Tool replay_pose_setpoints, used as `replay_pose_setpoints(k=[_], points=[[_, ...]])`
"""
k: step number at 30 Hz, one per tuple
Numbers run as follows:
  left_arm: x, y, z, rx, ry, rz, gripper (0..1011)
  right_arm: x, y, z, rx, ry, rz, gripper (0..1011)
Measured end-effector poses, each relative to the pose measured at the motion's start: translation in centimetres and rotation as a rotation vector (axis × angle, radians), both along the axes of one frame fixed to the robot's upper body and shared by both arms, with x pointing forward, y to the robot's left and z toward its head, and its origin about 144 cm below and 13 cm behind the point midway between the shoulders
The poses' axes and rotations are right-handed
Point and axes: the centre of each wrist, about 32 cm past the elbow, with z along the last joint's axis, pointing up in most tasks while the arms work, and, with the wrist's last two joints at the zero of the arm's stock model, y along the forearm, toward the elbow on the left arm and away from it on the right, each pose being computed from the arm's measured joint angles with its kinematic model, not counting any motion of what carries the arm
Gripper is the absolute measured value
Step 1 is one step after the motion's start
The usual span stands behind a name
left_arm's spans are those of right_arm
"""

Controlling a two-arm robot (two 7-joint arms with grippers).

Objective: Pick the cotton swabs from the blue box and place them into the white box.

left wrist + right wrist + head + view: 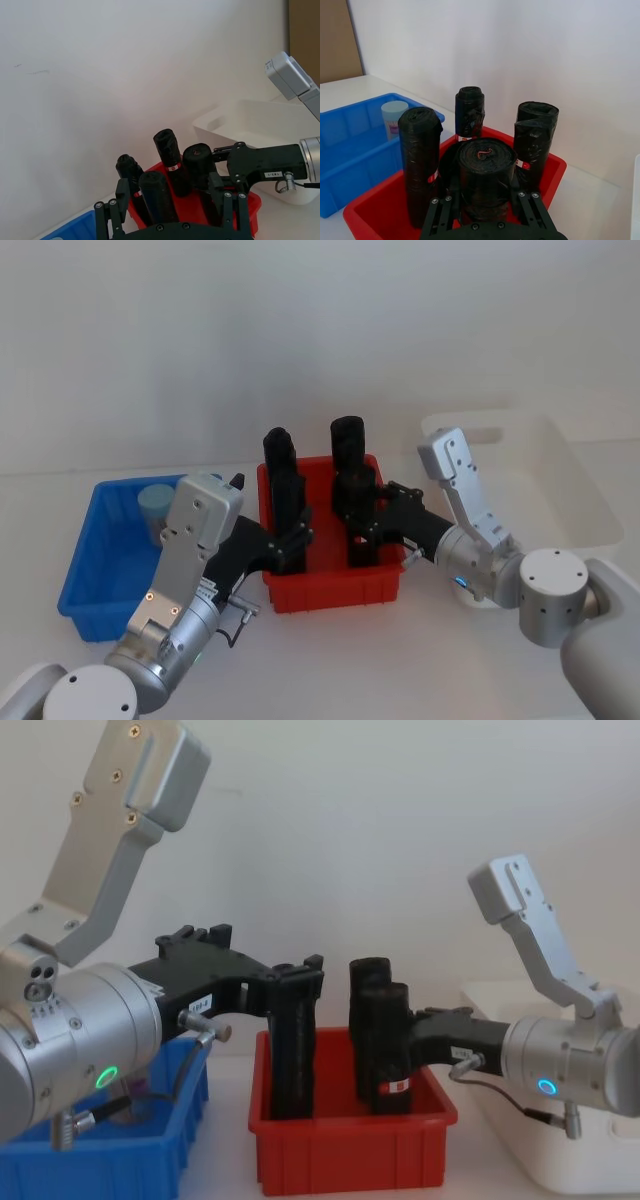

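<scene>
The left gripper's (296,982) fingers are open around a black roll (293,1060) at the left side of the red bin (335,590), and the right gripper's (400,1025) fingers clamp another black roll (390,1055) at the bin's right side. Both arms reach in from the near side, their dark wrists crossing the red bin's front corners.

The head view shows two more black rolls (279,448) standing at the back of the red bin, and one tub of cotton swabs (156,506) with a pale blue lid at the far end of the blue box (90,570), well apart from either gripper. The right wrist view shows that tub upright against the blue box's far wall, with bare blue floor in front of it. The chest view hides the tub behind the left arm's body but shows the rolls rising well above the red rim.

The white box (560,480) sits to the right, beyond the right arm, its near rim just beside that arm's elbow. The blue box stands clear of the red bin's left wall.
</scene>
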Motion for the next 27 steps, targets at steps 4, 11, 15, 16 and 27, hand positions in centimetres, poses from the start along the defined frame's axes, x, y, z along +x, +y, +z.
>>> replay_pose_setpoints(k=[4, 11, 15, 16, 27], points=[[0.0, 0.0, 0.0, 0.000, 0.000, 0.000, 1004, 0.1, -0.1, 0.1, 0.011, -0.003, 0.003, 525], [0.0, 0.0, 0.0, 0.000, 0.000, 0.000, 1004, -0.2, -0.4, 1.0, 0.055, -0.035, -0.002, 482], [0.0, 0.0, 0.0, 0.000, 0.000, 0.000, 1004, -0.7, -0.6, 1.8, 0.081, -0.059, -0.007, 465], [0.0, 0.0, 0.0, 0.000, 0.000, 0.000, 1004, -0.9, -0.6, 2.1, 0.091, -0.069, -0.011, 463], [0.0, 0.0, 0.0, 0.000, 0.000, 0.000, 1004, -3.3, -1.4, 5.3, 0.158, -0.162, -0.070, 461]])
